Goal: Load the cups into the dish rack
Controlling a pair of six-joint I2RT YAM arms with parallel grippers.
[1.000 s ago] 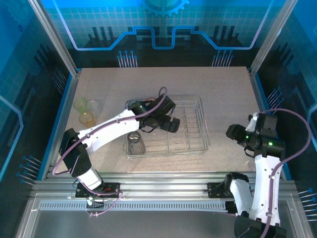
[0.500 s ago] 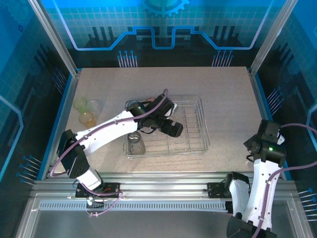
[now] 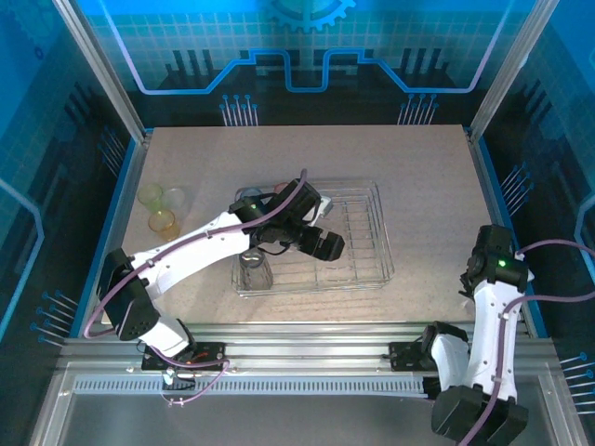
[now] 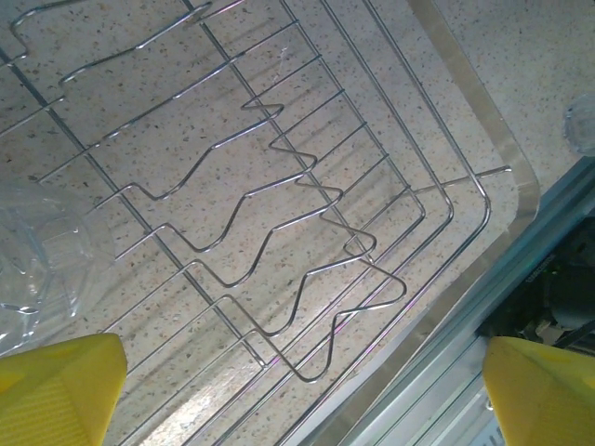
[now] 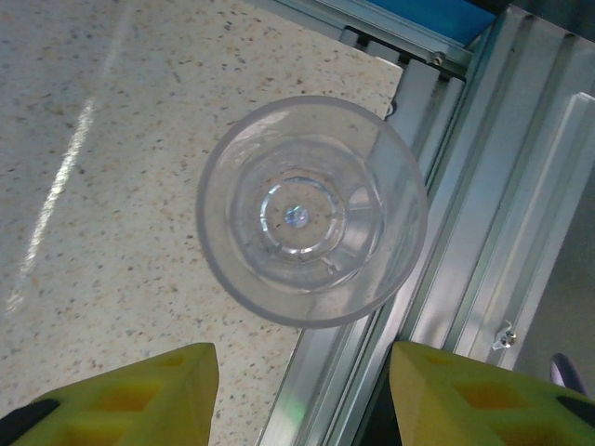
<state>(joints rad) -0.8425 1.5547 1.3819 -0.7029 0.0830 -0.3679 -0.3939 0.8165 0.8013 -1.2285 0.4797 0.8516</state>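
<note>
The step in hand, as I judge it, is picking up the clear cup (image 5: 311,212). It stands upright with its mouth up, well to the right of the dish rack (image 3: 358,232), at the table edge and just beside the metal rail (image 5: 446,232). Your right gripper (image 5: 302,376) hangs above it with the fingers apart. The cup is not yet between them, and nothing is held.

Lower the fingers so that the cup wall comes between them, then close gently, because such thin plastic probably bends and slips. Watch the rail: the finger on the far side from the rack has little room there, so an approach from the rack side may be safer.

Over the rack, your left gripper (image 3: 325,246) is wide open and empty. Its arm lies across the rack's left half, so the free rows in the right half look the easier place to put the cup. A dark grey cup (image 3: 254,269) stands at the rack's near left corner, inside it as far as I can tell. Three more cups (image 3: 164,221) stand close together, well to the left of the rack.
</note>
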